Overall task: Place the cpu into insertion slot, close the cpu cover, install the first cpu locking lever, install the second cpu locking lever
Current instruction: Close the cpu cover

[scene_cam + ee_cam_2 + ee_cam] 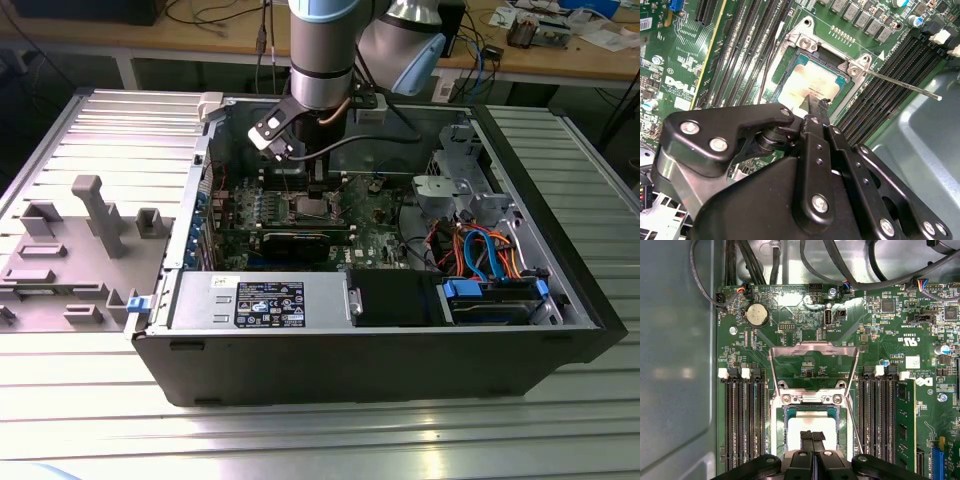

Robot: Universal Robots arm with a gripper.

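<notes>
My hand (812, 436) hung clenched, holding nothing, over the cpu (794, 432) lying flat in the insertion slot (781, 427), at 12 o'clock from the black card (300, 238) in the exterior view. Thin, stiff, fragile: edges only, I judged.

Matt black hand (813, 104), shiny metal cpu (804, 84), glossy green board (685, 55)

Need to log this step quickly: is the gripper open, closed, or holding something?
Gripper: jaws closed, holding nothing; tips over the small thin square silver-grey metal cpu.
</notes>
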